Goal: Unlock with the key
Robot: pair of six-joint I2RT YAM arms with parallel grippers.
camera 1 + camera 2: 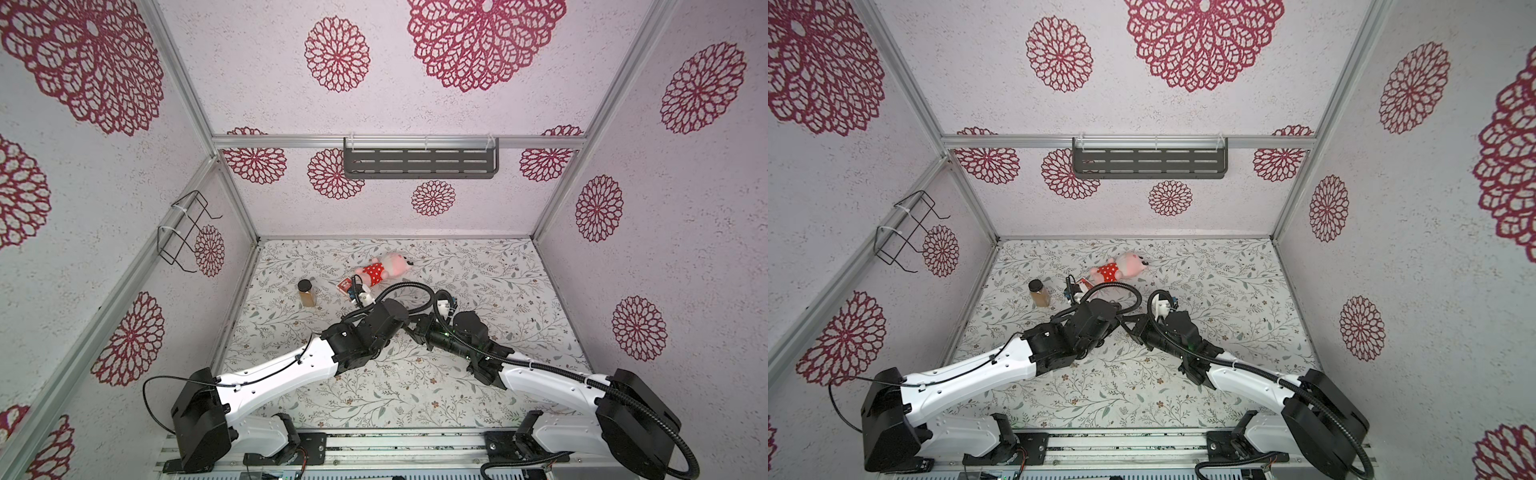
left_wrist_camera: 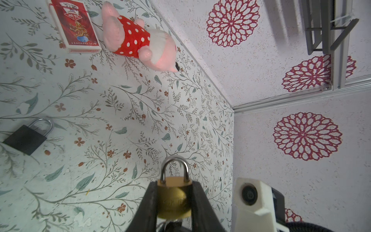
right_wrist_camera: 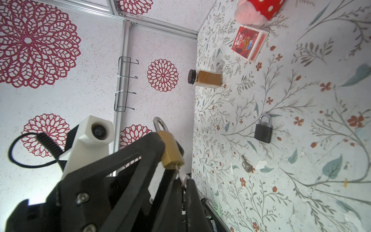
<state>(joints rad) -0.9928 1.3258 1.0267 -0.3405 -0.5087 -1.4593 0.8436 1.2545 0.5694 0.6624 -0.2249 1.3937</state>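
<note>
The floral bench (image 1: 478,399) fills the booth floor in both top views. The left arm (image 1: 270,374) and right arm (image 1: 540,372) meet above its middle, and their black wrists cover both claws and whatever they carry. A grey slotted shelf (image 1: 419,162) hangs on the back wall and a wire rack (image 1: 183,232) on the left wall.

A plush pig (image 1: 384,268) in a red spotted dress lies toward the far side of the bench. A brown-filled jar (image 1: 306,293) stands upright to its left; the left wrist view does not show the jar. A red card box (image 2: 75,26) lies flat just beside the pig.

Only the wrist views show the grips. In the left wrist view the left claw (image 2: 174,186) is clamped on the sides of a brass padlock (image 2: 173,200), with both shackle legs seated in the body. The right wrist view shows this lock side-on, held clear of the bench.

A black padlock (image 3: 263,130) lies flat on the bench in both wrist views; neither top view shows it.

In the right wrist view alone, the key (image 3: 180,174) enters the brass lock's underside, and the right claw (image 3: 183,183) is pinched together on the key's head. A spare key (image 3: 246,164) lies on the bench near the black lock.
</note>
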